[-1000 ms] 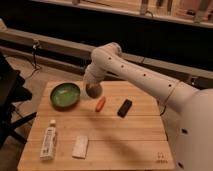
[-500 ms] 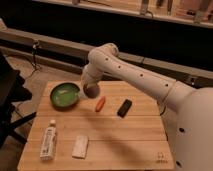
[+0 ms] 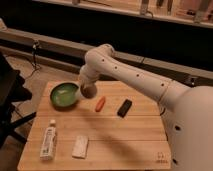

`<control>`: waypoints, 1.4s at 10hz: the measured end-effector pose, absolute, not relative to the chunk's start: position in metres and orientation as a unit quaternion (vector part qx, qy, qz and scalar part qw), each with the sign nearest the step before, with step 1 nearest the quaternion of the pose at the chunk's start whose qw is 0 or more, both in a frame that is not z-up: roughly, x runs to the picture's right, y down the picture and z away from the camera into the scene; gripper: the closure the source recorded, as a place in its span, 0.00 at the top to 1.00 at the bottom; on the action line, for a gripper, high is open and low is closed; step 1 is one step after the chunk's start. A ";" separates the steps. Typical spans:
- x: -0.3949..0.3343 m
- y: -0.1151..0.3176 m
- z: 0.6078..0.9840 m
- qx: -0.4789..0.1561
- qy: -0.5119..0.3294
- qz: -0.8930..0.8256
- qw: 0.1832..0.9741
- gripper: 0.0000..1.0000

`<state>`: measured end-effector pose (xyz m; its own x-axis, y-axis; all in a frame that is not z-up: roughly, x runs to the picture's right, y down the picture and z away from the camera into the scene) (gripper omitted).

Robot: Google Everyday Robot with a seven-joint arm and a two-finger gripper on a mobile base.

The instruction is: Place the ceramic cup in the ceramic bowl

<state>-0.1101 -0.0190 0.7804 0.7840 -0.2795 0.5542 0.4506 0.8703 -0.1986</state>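
gripper (image 3: pixel 88 89) at the end of the white arm (image 3: pixel 135 75) is clenched on the ceramic cup (image 3: pixel 89 92), holding it just off the right rim of the ceramic bowl (image 3: pixel 64 95), over the far left part of the table. the cup is squat and round, with no clear long axis. its dark brown inside shows, so its mouth is turned partly up and toward the camera; whether it is upright or tilted beyond that, i cannot tell. it is outside the bowl, close beside it.

the bowl stands on a light wooden table (image 3: pixel 135 135) made of planks that run left to right. an orange carrot-like object (image 3: pixel 100 103) lies just right of the cup, its long axis leaning from lower left to upper right. a black block (image 3: pixel 124 108) lies further right. near the front left edge lie a white tube (image 3: pixel 48 142) and, beside it, a small white packet (image 3: pixel 80 146).

the room is dim. a pale ledge (image 3: pixel 50 42) runs behind the table, with a dark wall above it, and a dark frame (image 3: pixel 10 95) stands at the left.

the tube carries greenish marks and the table's front right corner a small stamp (image 3: pixel 161 159); neither can be read.
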 end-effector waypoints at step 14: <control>-0.129 -0.016 0.793 -0.151 -0.271 -0.206 0.928 0.01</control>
